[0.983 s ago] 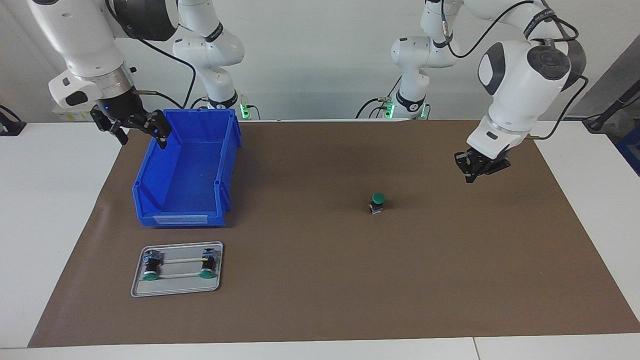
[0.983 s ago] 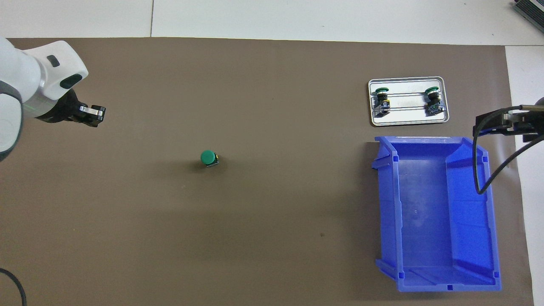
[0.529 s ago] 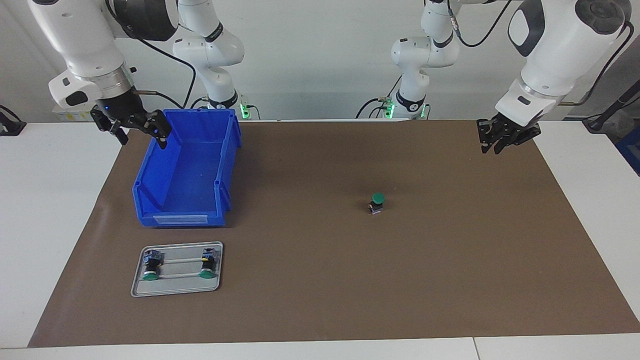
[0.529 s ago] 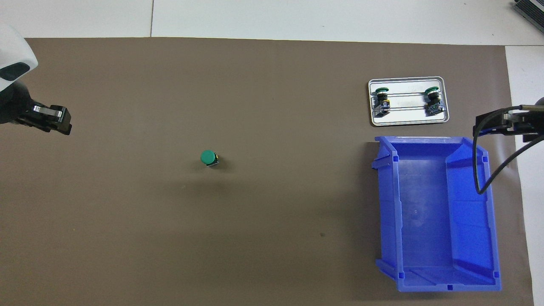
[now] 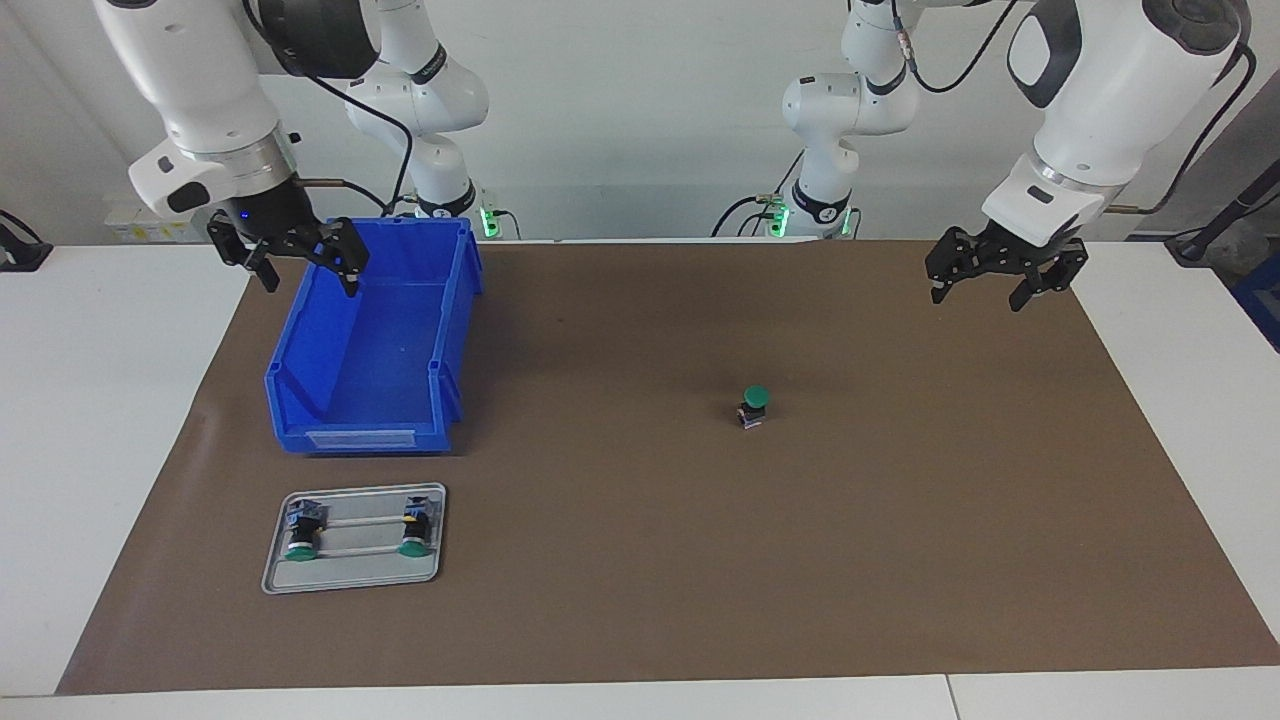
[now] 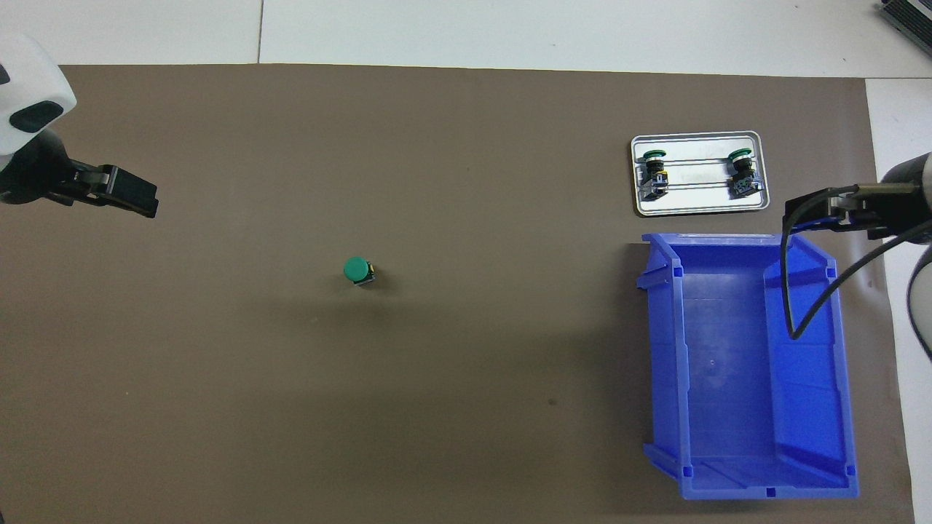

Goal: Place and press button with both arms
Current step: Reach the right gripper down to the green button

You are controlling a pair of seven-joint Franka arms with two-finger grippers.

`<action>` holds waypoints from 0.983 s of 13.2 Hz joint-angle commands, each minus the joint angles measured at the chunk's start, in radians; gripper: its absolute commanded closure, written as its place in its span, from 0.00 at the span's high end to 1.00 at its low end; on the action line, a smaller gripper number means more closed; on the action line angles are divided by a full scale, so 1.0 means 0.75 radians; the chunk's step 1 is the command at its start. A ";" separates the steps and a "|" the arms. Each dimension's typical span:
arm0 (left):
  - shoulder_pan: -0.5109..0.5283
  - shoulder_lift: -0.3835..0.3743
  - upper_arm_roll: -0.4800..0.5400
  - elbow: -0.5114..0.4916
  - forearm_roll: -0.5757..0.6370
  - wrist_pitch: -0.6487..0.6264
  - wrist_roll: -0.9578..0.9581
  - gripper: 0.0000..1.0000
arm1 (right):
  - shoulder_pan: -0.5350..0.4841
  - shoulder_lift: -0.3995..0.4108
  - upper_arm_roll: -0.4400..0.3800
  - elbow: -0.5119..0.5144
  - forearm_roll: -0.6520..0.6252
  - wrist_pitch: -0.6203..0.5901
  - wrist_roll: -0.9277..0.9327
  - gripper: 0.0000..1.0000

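Note:
The green-capped button [image 5: 754, 405] stands upright on the brown mat near the middle of the table, alone; it also shows in the overhead view [image 6: 356, 270]. My left gripper [image 5: 978, 294] is open and empty, raised over the mat toward the left arm's end of the table, well apart from the button; in the overhead view it sits at the edge [image 6: 138, 201]. My right gripper [image 5: 310, 284] is open and empty, raised over the rim of the blue bin [image 5: 360, 437]; it also shows in the overhead view [image 6: 810, 217].
A grey metal tray [image 5: 350, 577] lies farther from the robots than the bin and holds two more green-capped buttons [image 5: 300, 531] [image 5: 413, 528] on their sides. The tray [image 6: 699, 208] and bin [image 6: 662, 349] sit toward the right arm's end.
My left gripper has risen and moved away from the button toward the left arm's end, and its fingers have opened. My right gripper has shifted slightly over the bin. The button has not moved.

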 commanded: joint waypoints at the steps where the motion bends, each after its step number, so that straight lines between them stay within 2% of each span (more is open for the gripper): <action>1: 0.002 -0.094 0.002 -0.155 -0.020 0.092 0.012 1.00 | 0.075 -0.028 0.003 -0.103 0.063 0.141 0.130 1.00; 3: 0.002 -0.112 0.002 -0.186 -0.020 0.115 0.014 1.00 | 0.175 -0.007 0.005 -0.130 0.077 0.207 0.300 1.00; 7: -0.001 -0.131 0.006 -0.215 -0.018 0.094 0.005 1.00 | 0.419 0.176 0.005 -0.124 0.079 0.460 0.703 1.00; 10: 0.040 -0.147 0.010 -0.233 -0.018 0.039 0.001 1.00 | 0.605 0.332 0.011 -0.117 0.153 0.731 0.742 1.00; 13: 0.063 -0.147 0.010 -0.236 -0.018 0.043 0.001 1.00 | 0.705 0.440 0.028 -0.091 0.225 0.936 0.744 1.00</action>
